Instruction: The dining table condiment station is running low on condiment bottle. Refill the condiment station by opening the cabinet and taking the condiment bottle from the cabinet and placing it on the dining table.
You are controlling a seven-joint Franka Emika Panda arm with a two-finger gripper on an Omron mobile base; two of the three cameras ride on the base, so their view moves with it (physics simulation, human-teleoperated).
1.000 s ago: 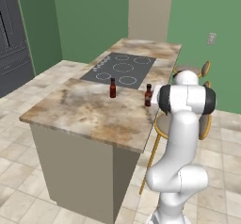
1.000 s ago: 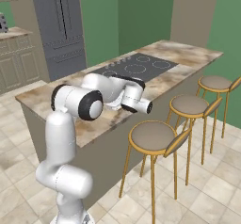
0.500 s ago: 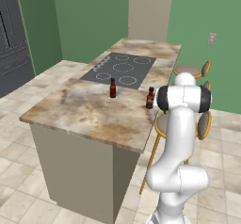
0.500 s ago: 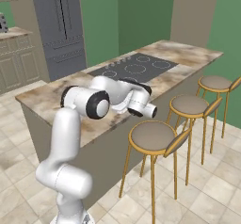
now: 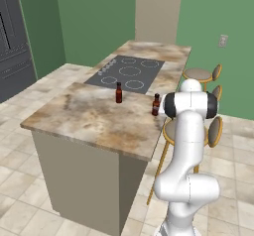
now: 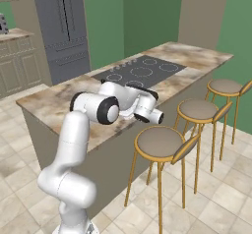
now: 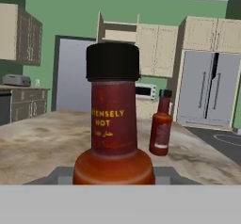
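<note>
I've got the bottle (image 7: pixel 113 124) standing on the dining table (image 5: pixel 89 118) near its stool-side edge, beside bottle 2 (image 7: pixel 161 124); fingers' state I can't tell.

The dining table (image 5: pixel 94 118) is seen from behind and above in both base views, from left and right, with its cooktop (image 6: pixel 140 72) shared. The hand view is set low and very near a bottle (image 7: pixel 113 119), facing the far cabinet (image 7: pixel 141 42).

"…ENSELY HOT" in yellow on the near condiment bottle (image 7: pixel 113 124) neck label.
</note>
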